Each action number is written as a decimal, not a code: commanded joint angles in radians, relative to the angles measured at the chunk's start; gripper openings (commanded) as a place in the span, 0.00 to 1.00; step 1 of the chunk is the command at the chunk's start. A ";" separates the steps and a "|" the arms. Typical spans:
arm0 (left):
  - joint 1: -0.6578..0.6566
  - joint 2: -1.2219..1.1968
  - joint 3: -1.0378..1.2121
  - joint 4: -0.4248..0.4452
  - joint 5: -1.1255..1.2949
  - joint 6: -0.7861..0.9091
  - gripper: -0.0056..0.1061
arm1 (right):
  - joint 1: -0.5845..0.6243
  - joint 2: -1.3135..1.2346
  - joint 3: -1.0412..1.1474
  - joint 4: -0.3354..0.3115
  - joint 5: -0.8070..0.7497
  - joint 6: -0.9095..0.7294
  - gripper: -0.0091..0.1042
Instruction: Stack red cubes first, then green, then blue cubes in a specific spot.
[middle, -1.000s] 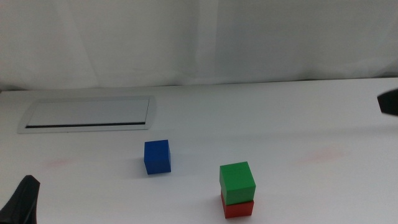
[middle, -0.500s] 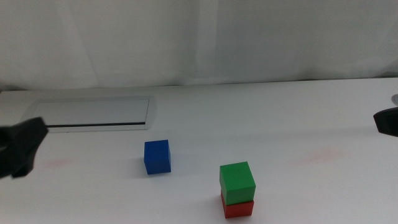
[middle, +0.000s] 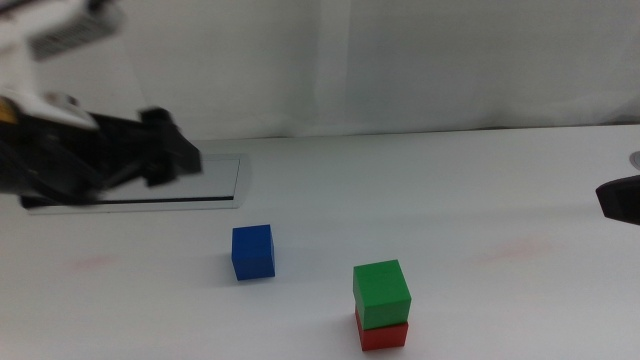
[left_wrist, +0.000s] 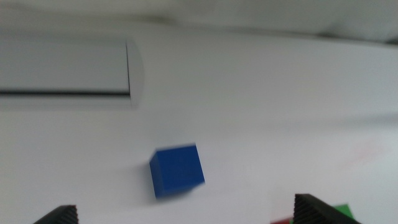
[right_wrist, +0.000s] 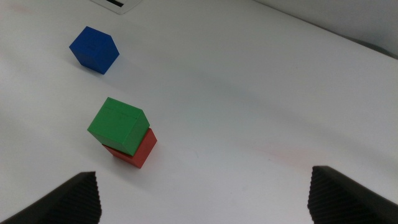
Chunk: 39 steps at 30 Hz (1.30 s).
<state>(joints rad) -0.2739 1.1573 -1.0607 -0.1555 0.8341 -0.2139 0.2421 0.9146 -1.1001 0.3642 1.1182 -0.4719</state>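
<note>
We find the green cube (middle: 381, 291) seated on the red cube (middle: 383, 335) near the front of the white table (middle: 450, 190), its edges turned slightly off those of the red cube below. The blue cube (middle: 252, 251) rests alone on the tabletop, left of the stack and a little further back, apart from it.

We locate the left gripper (middle: 150, 160) raised above the table at the left, over the grey-rimmed panel (middle: 236, 180), behind and left of the blue cube. Its jaws stand wide apart and hold nothing.

We see the right gripper (middle: 618, 202) at the right edge, well away from the stack. Its jaws are likewise spread wide, with nothing between them.
</note>
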 joint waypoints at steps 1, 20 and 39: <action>-0.090 0.040 -0.009 0.121 0.029 -0.187 0.80 | 0.000 -0.003 0.004 0.005 0.002 -0.015 0.86; -0.315 0.329 -0.026 0.376 0.000 -0.621 0.81 | 0.000 -0.003 0.004 0.023 0.006 -0.007 0.86; -0.308 0.562 -0.045 0.447 -0.118 -0.668 0.81 | 0.000 -0.003 0.004 0.040 0.004 -0.007 0.86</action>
<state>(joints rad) -0.5807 1.7024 -1.0967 0.2805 0.7374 -0.8646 0.2421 0.9146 -1.1001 0.3910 1.1222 -0.4719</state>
